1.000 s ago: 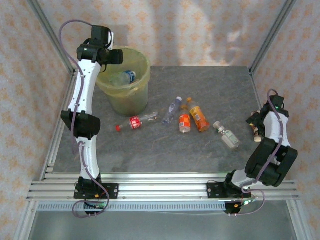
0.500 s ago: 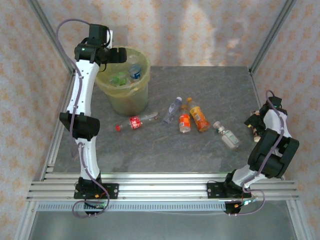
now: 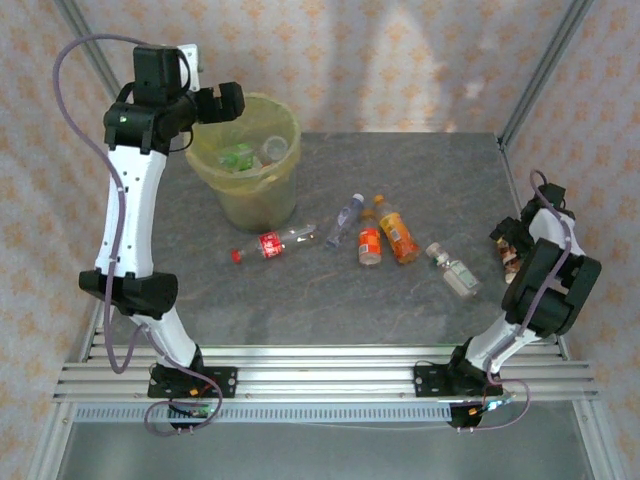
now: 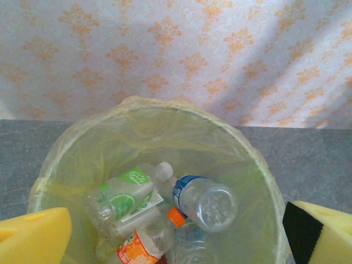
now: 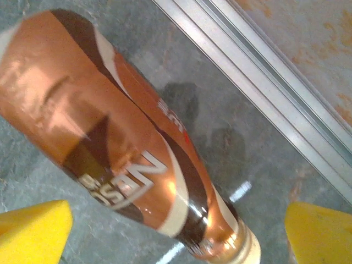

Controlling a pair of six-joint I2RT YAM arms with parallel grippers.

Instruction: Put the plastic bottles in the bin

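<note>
Bin [image 3: 258, 205] at table [image 3: 330, 300] far-left corner; five plastic bottles [image 3: 400, 238] mid-table, off edges.

Yellow-lined bin [image 3: 256, 205] holds several bottles [image 4: 204, 201]; other bottles [image 3: 398, 236] lie flat nearby

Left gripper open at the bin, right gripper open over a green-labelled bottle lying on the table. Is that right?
Not quite. The bottle under the open right gripper has a brown label, not green; the right wrist view shows it. The left gripper is open at the bin, as stated.
</note>
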